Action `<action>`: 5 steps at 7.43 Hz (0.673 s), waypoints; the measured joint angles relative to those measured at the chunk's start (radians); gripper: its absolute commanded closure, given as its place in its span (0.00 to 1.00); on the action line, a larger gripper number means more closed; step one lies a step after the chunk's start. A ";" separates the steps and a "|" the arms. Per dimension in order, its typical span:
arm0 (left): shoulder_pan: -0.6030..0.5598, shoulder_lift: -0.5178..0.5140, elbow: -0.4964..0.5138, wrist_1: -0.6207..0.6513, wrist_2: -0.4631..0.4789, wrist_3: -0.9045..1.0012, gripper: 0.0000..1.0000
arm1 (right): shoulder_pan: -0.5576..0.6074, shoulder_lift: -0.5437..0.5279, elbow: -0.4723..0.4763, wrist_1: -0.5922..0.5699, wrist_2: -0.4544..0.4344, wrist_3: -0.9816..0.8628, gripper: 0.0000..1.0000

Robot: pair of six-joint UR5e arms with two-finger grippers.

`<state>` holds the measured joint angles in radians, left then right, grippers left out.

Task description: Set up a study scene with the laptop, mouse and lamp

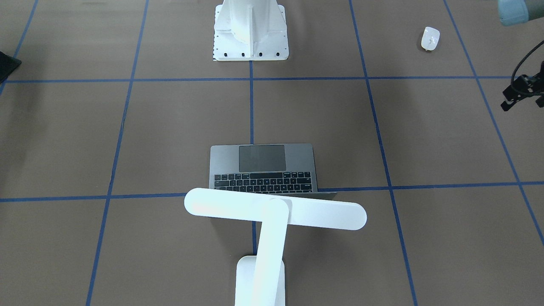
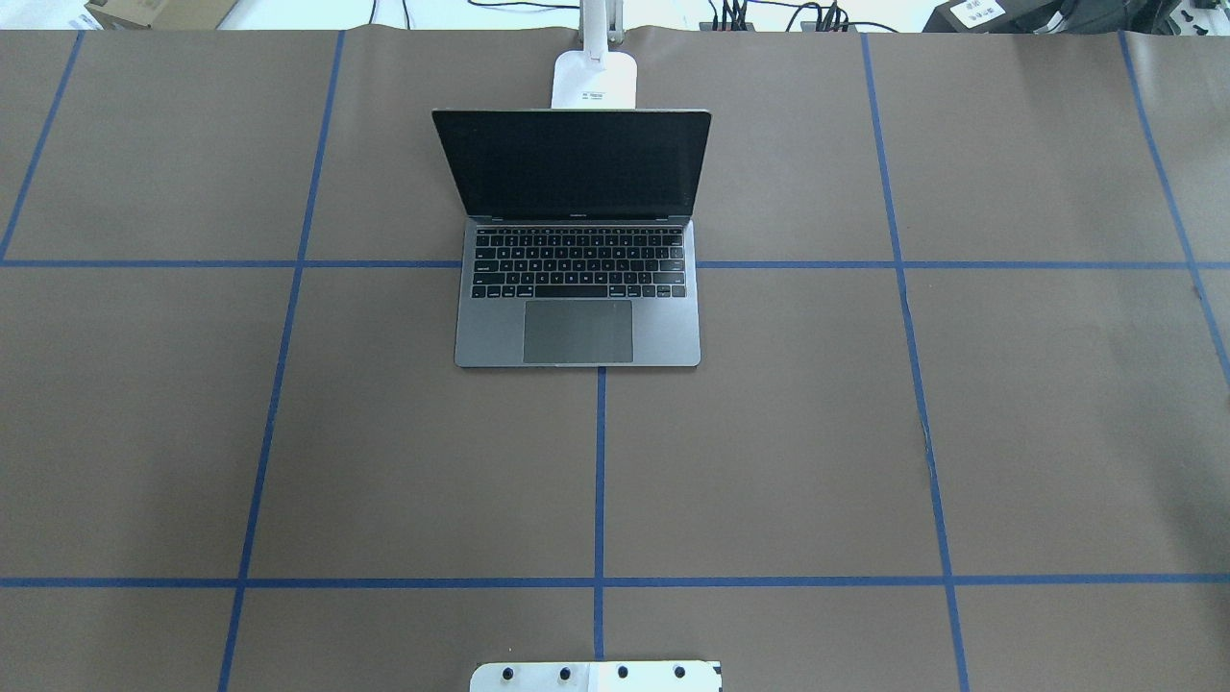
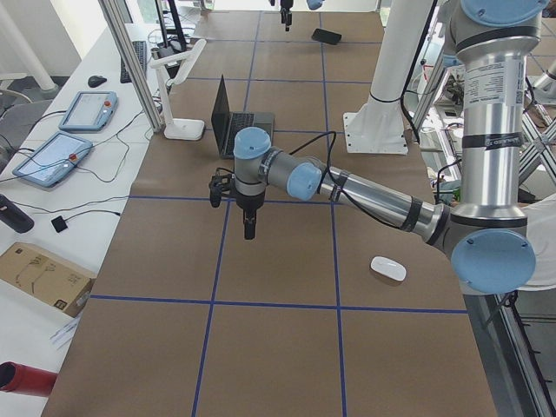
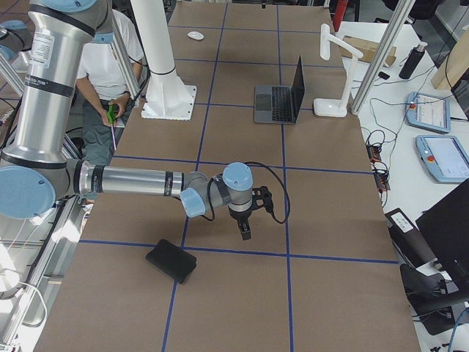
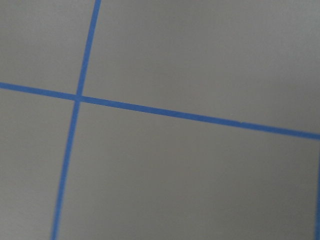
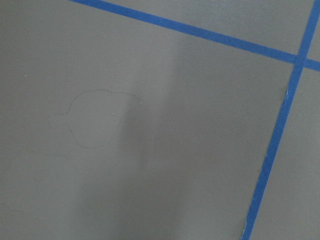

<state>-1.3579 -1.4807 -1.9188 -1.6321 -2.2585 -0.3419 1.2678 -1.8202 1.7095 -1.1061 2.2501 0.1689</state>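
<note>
slim space-grey metal laptop (image 2: 577,332) stands open mid-bench, screen dark, keys toward the robot. white t-shaped desk lamp (image 1: 276,210) stands just behind the screen on the far side, bar head raised above it. small white oval mouse (image 1: 430,38) lies well apart from both, near the white bolted pedestal (image 1: 250,29), on the robot's left part of the brown papered bench (image 2: 769,432).

left fingers (image 3: 249,228) point down over bare bench, left of the laptop. right fingers (image 4: 245,229) hang at the right end, near a black square mat (image 4: 171,262). open or closed: both wide open. no object shows at them.

judgement: mouse is the piece left to place. risks: its smooth low shell could squirt from a pinch. a carry in beside the laptop could clip the upright screen or nudge the lamp base just behind it.
</note>
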 measured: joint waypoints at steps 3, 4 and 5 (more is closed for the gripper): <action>-0.115 0.047 0.077 0.000 -0.032 0.318 0.00 | 0.004 -0.039 -0.017 -0.005 0.016 -0.116 0.00; -0.126 0.065 0.075 0.000 -0.046 0.347 0.00 | 0.016 -0.050 -0.037 -0.008 0.043 -0.178 0.00; -0.131 0.080 0.067 0.000 -0.070 0.355 0.00 | 0.042 -0.058 -0.073 -0.014 0.102 -0.250 0.00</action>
<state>-1.4891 -1.4003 -1.8514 -1.6322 -2.3286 0.0130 1.3102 -1.8779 1.6368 -1.1197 2.3519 -0.0810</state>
